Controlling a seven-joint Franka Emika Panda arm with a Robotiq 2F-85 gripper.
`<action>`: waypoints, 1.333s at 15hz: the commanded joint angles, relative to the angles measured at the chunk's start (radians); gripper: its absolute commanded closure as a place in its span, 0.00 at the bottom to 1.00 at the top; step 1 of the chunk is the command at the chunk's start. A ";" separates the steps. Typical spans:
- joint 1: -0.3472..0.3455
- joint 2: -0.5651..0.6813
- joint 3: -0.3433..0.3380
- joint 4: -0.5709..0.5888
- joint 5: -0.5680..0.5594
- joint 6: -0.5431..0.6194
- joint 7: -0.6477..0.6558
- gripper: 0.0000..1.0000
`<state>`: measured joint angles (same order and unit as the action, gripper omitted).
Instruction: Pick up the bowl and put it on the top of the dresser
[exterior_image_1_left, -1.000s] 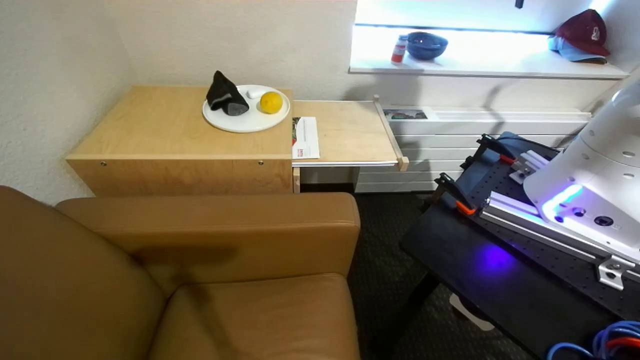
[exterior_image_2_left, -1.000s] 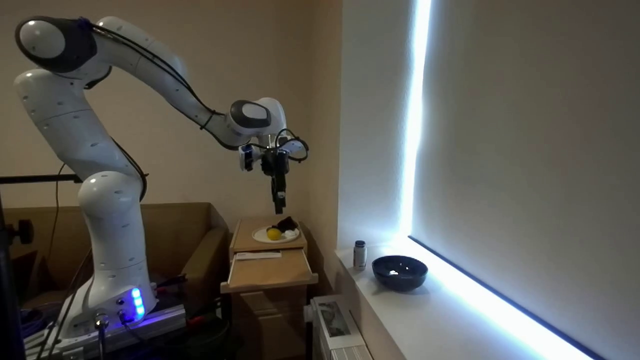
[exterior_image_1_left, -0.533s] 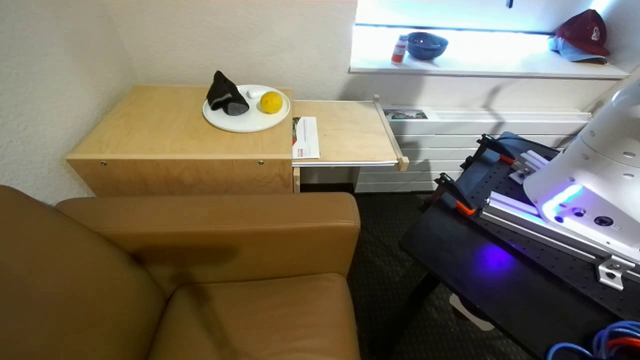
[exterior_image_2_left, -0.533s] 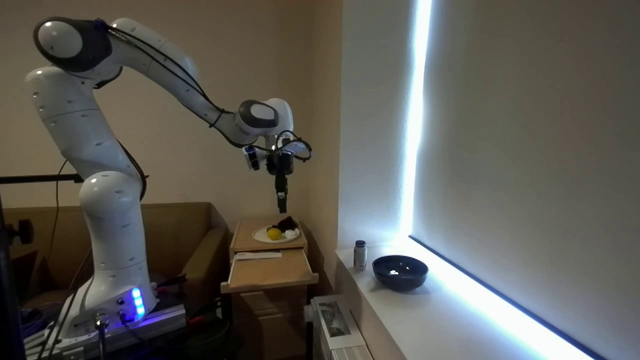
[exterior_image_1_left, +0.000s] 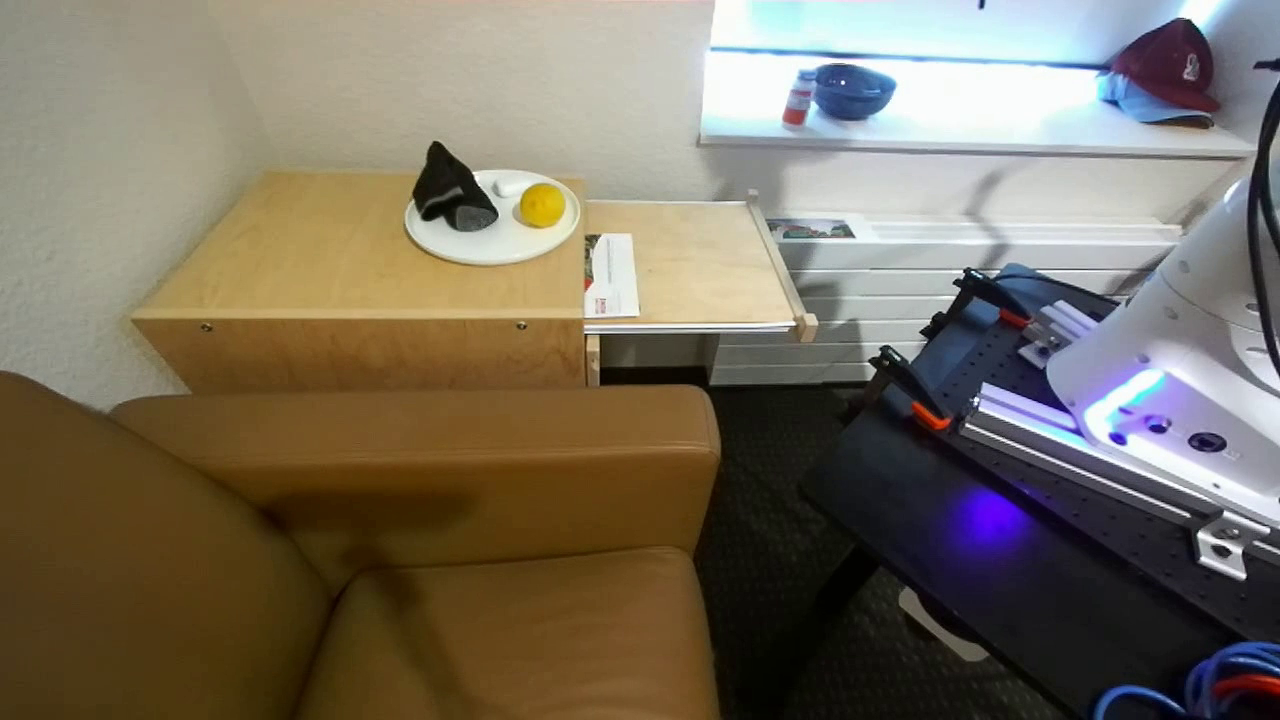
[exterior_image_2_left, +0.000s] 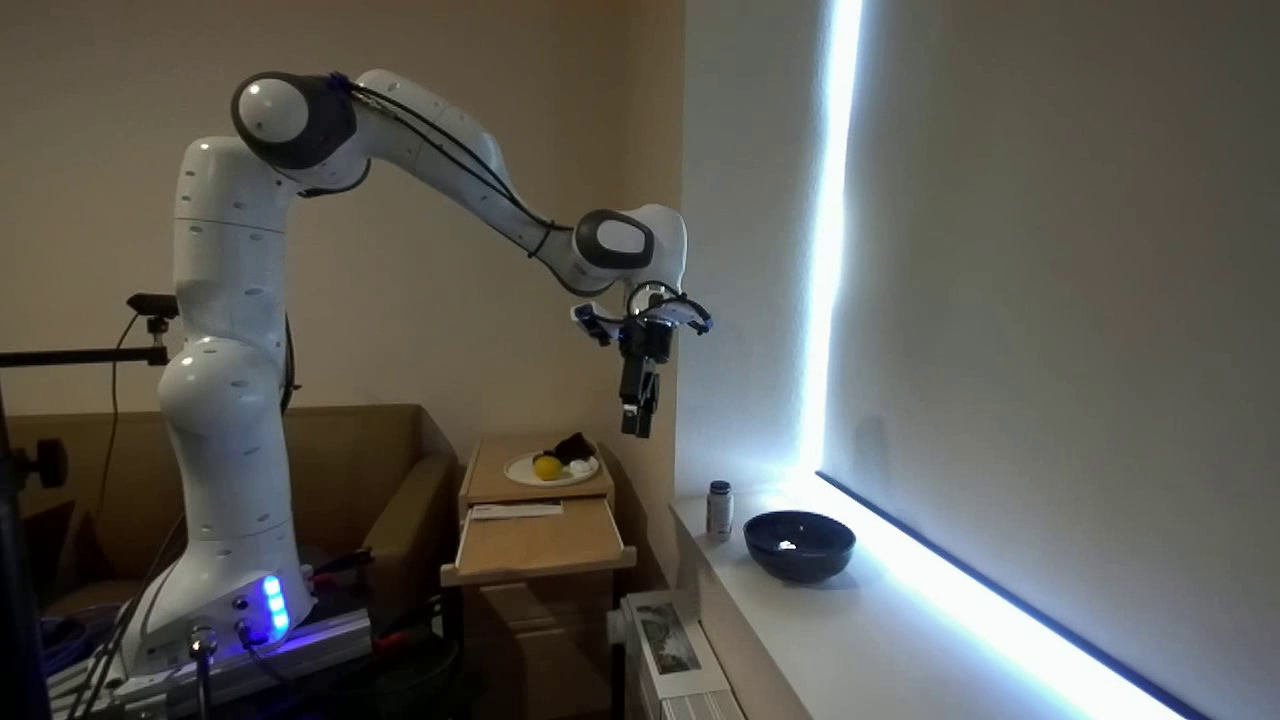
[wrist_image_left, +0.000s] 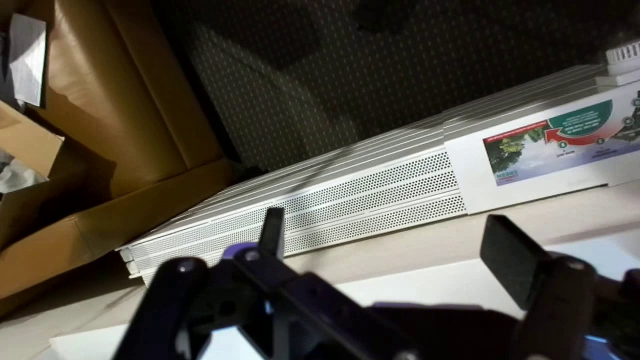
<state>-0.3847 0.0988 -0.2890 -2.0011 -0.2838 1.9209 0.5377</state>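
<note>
In an exterior view, bowl (exterior_image_1_left: 852, 94) sits upright on the sill (exterior_image_1_left: 985, 125), just beside the bottle (exterior_image_1_left: 798, 99), with caps (exterior_image_1_left: 1163, 72) farther along; dresser (exterior_image_1_left: 320, 250), its drawer (exterior_image_1_left: 705, 260) out, carries a plate (exterior_image_1_left: 500, 249) with a lemon (exterior_image_1_left: 542, 205) and a dark object (exterior_image_1_left: 446, 188) on it. In an exterior view, gripper (exterior_image_2_left: 638, 422) hangs in mid-air, pointing down, well apart from the bowl. In the wrist view, fingers (wrist_image_left: 509, 261) are spread wide, seen against radiator (wrist_image_left: 370, 195), wall (wrist_image_left: 380, 257) and sill.

Brown leather couch (exterior_image_1_left: 480, 470), pale walls (exterior_image_1_left: 450, 80), dark carpet (wrist_image_left: 310, 90); white radiator (exterior_image_1_left: 1000, 257) below windowsill (exterior_image_1_left: 980, 120); light (exterior_image_2_left: 828, 250) edging blind (exterior_image_2_left: 1050, 300).
</note>
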 joint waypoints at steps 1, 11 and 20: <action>0.027 0.020 -0.026 0.021 0.007 -0.008 0.003 0.00; -0.016 0.418 -0.043 0.411 0.446 -0.014 0.280 0.00; -0.072 0.555 -0.053 0.535 0.563 0.010 0.390 0.00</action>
<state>-0.4541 0.6496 -0.3426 -1.4745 0.2790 1.9357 0.9270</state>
